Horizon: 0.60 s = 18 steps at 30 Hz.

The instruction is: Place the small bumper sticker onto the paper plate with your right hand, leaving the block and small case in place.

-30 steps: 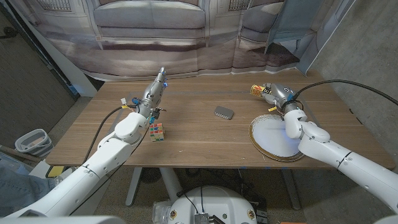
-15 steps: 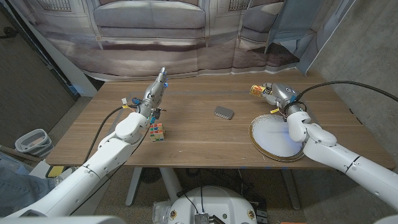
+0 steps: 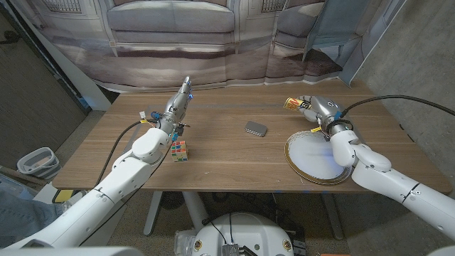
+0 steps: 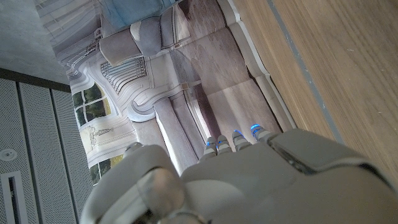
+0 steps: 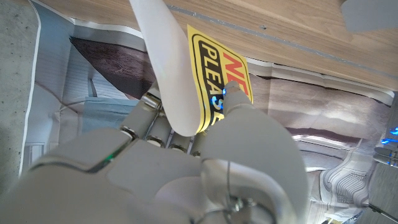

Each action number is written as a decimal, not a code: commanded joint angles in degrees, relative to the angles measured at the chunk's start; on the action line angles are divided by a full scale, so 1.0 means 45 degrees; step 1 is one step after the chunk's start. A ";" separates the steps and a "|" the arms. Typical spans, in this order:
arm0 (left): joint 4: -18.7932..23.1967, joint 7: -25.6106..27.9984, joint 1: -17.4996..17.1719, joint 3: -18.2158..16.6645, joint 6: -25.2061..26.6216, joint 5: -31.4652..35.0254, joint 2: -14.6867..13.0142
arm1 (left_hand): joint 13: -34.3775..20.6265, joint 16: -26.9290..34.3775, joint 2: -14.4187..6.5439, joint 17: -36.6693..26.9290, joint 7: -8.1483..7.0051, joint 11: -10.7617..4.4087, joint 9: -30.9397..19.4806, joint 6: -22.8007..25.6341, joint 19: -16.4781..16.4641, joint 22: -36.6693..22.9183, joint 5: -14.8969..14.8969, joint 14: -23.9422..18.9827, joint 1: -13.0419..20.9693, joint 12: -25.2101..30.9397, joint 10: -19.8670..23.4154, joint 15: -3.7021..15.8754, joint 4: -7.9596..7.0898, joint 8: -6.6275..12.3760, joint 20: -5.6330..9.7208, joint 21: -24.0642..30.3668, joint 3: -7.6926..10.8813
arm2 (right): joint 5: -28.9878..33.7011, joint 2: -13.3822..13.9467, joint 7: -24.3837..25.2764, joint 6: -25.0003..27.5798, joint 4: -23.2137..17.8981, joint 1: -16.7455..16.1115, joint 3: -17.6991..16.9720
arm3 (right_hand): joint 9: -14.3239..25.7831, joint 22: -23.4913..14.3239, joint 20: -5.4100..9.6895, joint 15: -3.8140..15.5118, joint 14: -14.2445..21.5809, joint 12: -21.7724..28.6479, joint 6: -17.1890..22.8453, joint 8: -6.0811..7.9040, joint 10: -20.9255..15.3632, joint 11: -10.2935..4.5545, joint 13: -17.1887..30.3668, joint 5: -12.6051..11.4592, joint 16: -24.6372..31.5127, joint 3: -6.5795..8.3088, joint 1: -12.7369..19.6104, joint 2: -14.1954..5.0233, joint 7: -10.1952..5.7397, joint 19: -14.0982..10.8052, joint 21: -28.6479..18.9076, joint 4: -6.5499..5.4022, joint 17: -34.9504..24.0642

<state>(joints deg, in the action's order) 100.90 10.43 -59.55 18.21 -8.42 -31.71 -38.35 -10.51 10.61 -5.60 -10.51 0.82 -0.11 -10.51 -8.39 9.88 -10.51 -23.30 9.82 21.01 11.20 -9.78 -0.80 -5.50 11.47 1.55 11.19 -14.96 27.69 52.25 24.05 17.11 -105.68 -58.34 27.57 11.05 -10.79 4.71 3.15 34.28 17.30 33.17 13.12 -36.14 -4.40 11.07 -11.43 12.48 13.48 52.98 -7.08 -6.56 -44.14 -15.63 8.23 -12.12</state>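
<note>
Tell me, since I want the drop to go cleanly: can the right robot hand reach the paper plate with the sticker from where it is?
Probably yes. The right robot hand holds the bumper sticker just behind the paper plate, and nothing stands between them. The small case lies off to the side.

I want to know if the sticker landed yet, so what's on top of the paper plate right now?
Nothing rests on the paper plate. The right hand holds the sticker beyond its far rim. The right forearm covers the plate's right side.
</note>
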 commanded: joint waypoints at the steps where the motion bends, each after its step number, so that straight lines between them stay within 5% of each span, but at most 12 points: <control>1: 0.0077 0.0109 -0.0038 0.0034 0.0018 0.0068 0.0037 | -0.0048 0.0060 -0.0061 -0.0031 0.0021 -0.0021 -0.0049 0.0022 0.2479 -0.0031 0.0027 0.1349 0.0113 0.0095 -0.0906 -0.0101 -0.0022 -0.0043 -0.0005 0.0102 -0.0090 | -0.0023 0.0339 0.0223 -0.0594 -0.0334 -0.0737 -0.0579 | 0.0030 -0.0033 0.0808 0.1369 -0.0055 0.0009 0.0081 -0.0019 -0.0009 -0.0081 0.0038 0.0035 -0.0038 0.0060 0.0090 0.0010 -0.0029 0.0078 0.0032 -0.0004 -0.0058; 18: 0.0182 0.0199 -0.0082 0.0012 0.0078 0.0130 0.0004 | -0.0048 0.0067 -0.0073 -0.0031 0.0014 -0.0008 -0.0049 0.0031 0.2482 -0.0031 0.0027 0.1335 0.0130 0.0097 -0.0905 -0.0109 -0.0029 -0.0040 -0.0007 0.0105 -0.0128 | 0.0249 0.0535 0.0682 -0.0846 -0.0901 -0.1713 -0.1298 | 0.0028 -0.0027 0.0779 0.1417 -0.0048 -0.0019 0.0190 -0.0041 -0.0071 -0.0161 0.0049 0.0029 -0.0058 0.0065 0.0085 0.0023 -0.0069 0.0140 0.0090 -0.0032 -0.0066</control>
<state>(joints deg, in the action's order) 101.66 11.25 -60.00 18.25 -8.29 -31.22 -38.32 -10.51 10.61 -5.82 -10.51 0.82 -0.11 -10.51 -8.39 9.88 -10.51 -23.29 9.82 21.23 11.20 -9.78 -0.80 -5.61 11.47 1.55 11.47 -15.19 27.91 54.10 25.96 14.02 -108.28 -63.38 23.62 11.05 -10.79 4.60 3.27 34.16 17.30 33.57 13.12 -36.33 -5.03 11.07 -11.45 12.29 13.46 52.98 -7.08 -6.97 -43.83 -15.57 8.21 -12.11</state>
